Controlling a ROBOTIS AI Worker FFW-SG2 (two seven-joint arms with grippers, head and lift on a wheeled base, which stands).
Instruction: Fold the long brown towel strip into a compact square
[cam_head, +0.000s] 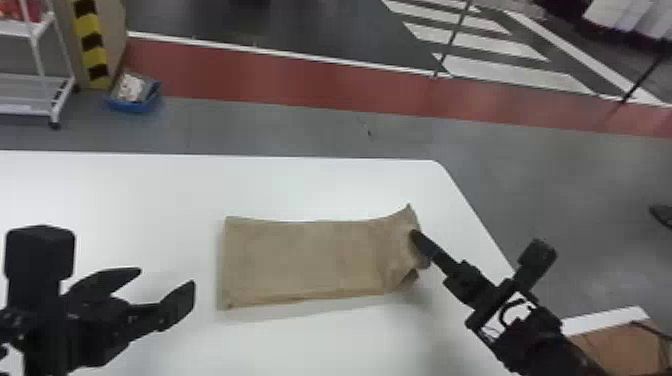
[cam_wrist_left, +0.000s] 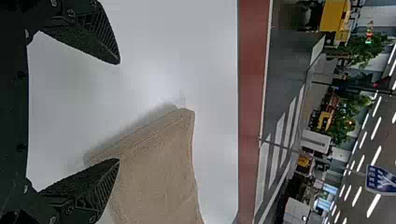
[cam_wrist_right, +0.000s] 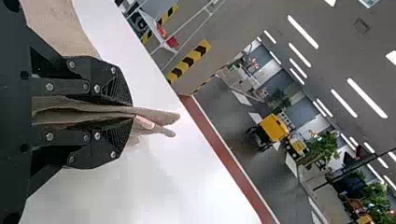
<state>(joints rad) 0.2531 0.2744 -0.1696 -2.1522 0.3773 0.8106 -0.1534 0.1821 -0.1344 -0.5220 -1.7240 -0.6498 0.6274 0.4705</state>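
The black right gripper (cam_head: 421, 245) pinches the rectangular brown cloth towel (cam_head: 310, 260) at three o'clock; the black left gripper (cam_head: 166, 278) gapes at nine.

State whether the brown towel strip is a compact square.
No: the brown towel strip lies as a long rectangle on the white table, its right end pinched in the right gripper.

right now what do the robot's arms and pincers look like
The left arm and right arm are matt black; the right one bears a curved black cable. The left pincer and right pincer each have two tapering black fingers with ridged patches and silvery screws.
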